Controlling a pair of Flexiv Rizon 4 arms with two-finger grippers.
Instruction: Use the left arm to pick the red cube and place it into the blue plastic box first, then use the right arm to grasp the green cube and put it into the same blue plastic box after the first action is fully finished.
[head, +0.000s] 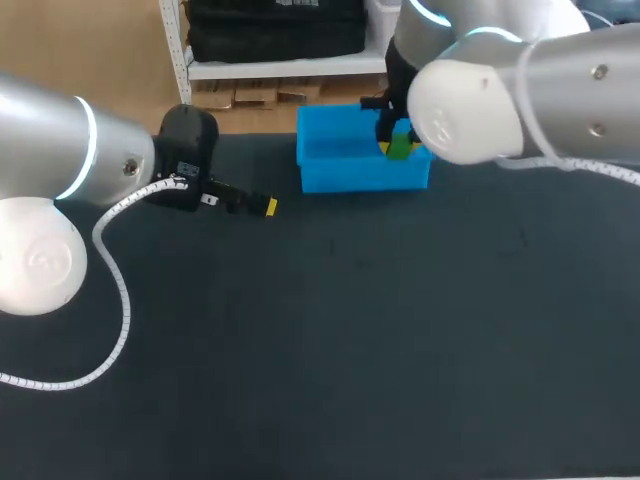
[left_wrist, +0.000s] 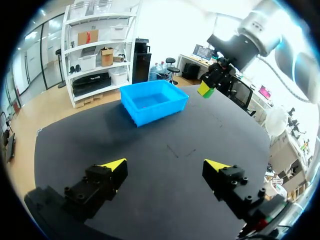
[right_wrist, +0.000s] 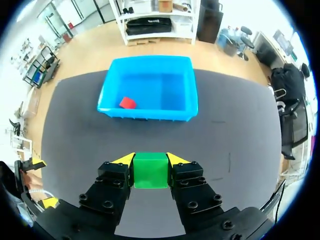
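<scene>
Right gripper (right_wrist: 150, 161) clamped on the green cube (right_wrist: 150, 172), one finger on each of two opposite faces. The cube sits square to the fingers and is raised off the table (head: 350, 350) near the blue plastic box (right_wrist: 147, 111). The box lies ahead, its long axis crosswise to the fingers. The red cube (right_wrist: 127, 103) rests inside by the near wall, slightly askew. Left gripper (left_wrist: 167, 164) hangs over the table, fingers wide apart, holding nothing.
</scene>
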